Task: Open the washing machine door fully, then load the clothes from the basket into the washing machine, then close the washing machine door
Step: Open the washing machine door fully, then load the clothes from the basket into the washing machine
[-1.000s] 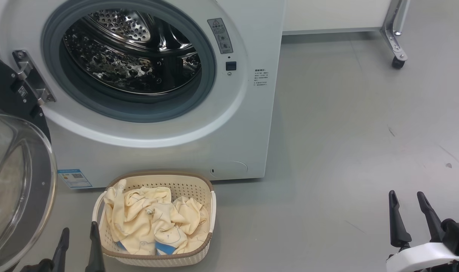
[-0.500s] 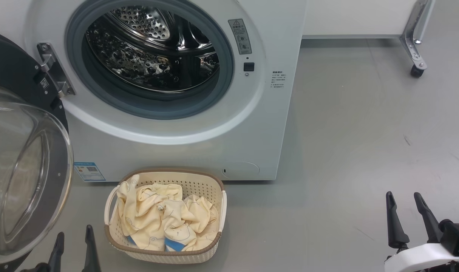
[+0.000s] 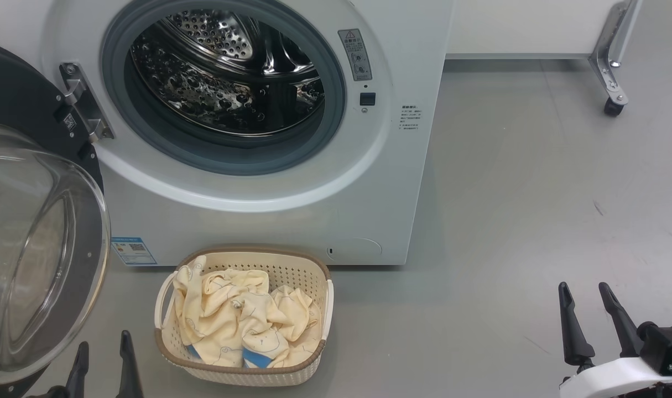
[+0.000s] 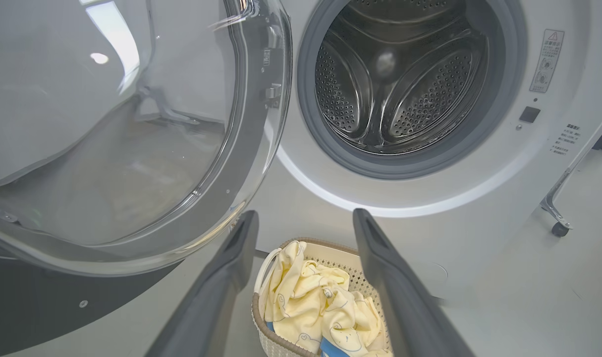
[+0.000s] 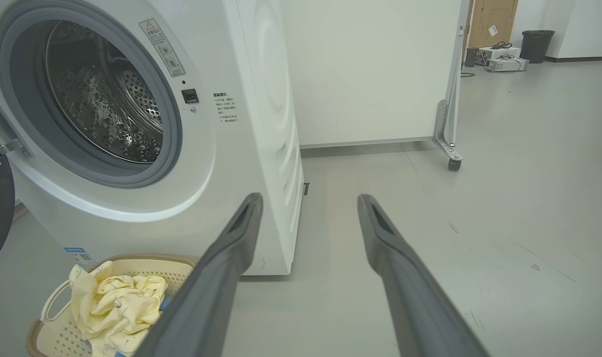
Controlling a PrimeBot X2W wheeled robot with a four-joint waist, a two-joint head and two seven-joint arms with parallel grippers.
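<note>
Currently, the washing machine door [image 3: 40, 243] is swung out to the left on its steel hinge [image 3: 84, 102], with the clear glass bowl facing the room and the black ring behind it. The washing machine [image 3: 258, 221] stands on the grey floor [image 3: 507, 221]. Its steel perforated drum [image 3: 225, 77] is exposed inside the grey rubber seal [image 3: 225, 163], and no garment is visible in it. A blue label sticker [image 3: 132, 251] sits low on the front panel, just beside the door's lower edge.

The basket [image 3: 241, 252] rests on the floor directly below the drum opening, close to the base of the machine. The clothes [image 3: 241, 320] lie bunched inside it as a cream-yellow heap with line-drawn prints and blue patches at the near side. The heap does not rise above the rim by much.

The left gripper [image 3: 103, 348] sits at the lower left of the head view, between the door and the basket. Its two fingers are spread apart with nothing between them. In the left wrist view the basket and clothes show through the gap between these fingers.

The right gripper [image 3: 583, 290] is at the lower right, well apart from the basket and machine. Its fingers are likewise parted and empty, over bare floor.

A metal frame leg on a caster [image 3: 613, 106] stands at the upper right, beyond the machine.
</note>
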